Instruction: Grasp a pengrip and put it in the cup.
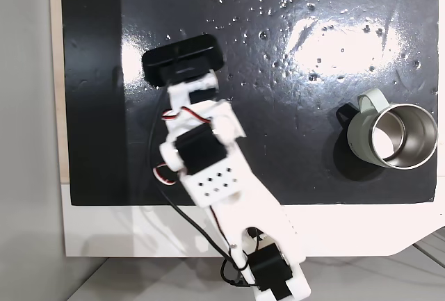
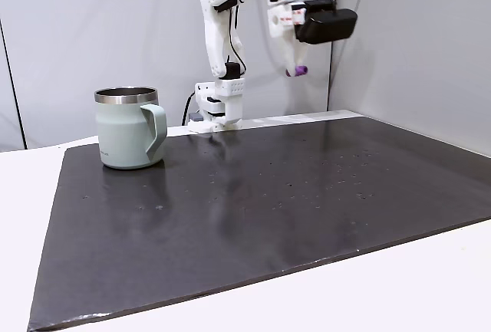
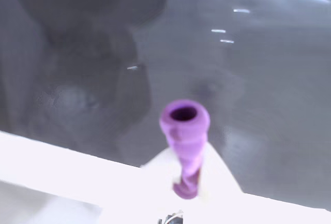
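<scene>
Holding the pengrip (image 3: pixel 184 137), a small purple ribbed tube of soft material, with the jaws clamped on its lower part, its open end pointing toward the camera in the wrist view. Hanging high in the air in a fixed view, the same pengrip (image 2: pixel 298 70) peeking out beneath the black and white gripper (image 2: pixel 297 65), well above the dark mat (image 2: pixel 268 194) covering the white counter (image 2: pixel 31 171). Reaching out from the base at the counter's far edge in that view, the white jointed arm (image 2: pixel 222 10) bending up and over.

Standing upright near the mat's left far corner in the same fixed view, the cup (image 2: pixel 128 127), a pale mint-green mug with a steel rim and a loop handle turned toward the camera. Sitting close to the mat's right edge in a fixed view from above, the cup (image 1: pixel 360 134) showing its shiny steel inside, handle pointing to the upper left, well apart from the arm (image 1: pixel 215 176) and from the black gripper (image 1: pixel 184 61) near the mat's upper left area. Glaring brightly on the mat's top right part, reflected light.
</scene>
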